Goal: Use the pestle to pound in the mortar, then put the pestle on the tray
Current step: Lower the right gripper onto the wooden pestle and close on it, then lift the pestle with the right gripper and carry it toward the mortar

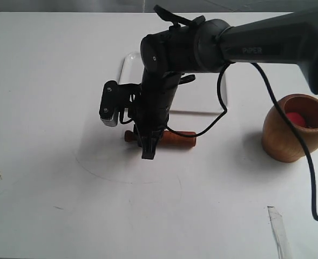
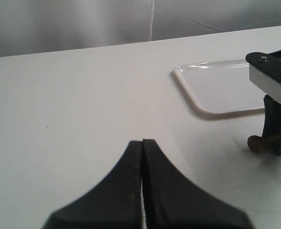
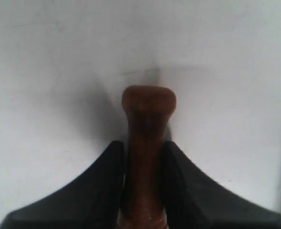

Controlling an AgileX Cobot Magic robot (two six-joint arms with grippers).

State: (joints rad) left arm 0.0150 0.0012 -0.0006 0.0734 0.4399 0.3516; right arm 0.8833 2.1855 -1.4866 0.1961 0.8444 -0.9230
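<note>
The reddish-brown pestle [image 1: 177, 139] lies flat on the white table just in front of the tray [image 1: 127, 67]. My right gripper [image 1: 148, 148] comes down from above and is shut on its thin handle. In the right wrist view both black fingers [image 3: 99, 186] press the handle, and the knob of the pestle [image 3: 148, 107] sticks out past them. The wooden mortar [image 1: 296, 129] stands far right with a red object [image 1: 295, 118] inside. My left gripper [image 2: 142, 143] is shut on nothing, high over bare table. It looks toward the tray [image 2: 221, 88] and the pestle's knob [image 2: 255, 142].
The right arm [image 1: 256, 46] stretches in from the upper right over the tray, and its black cable [image 1: 304, 162] loops down in front of the mortar. A strip of tape [image 1: 277, 226] lies near the front right edge. A faint arc is drawn on the table.
</note>
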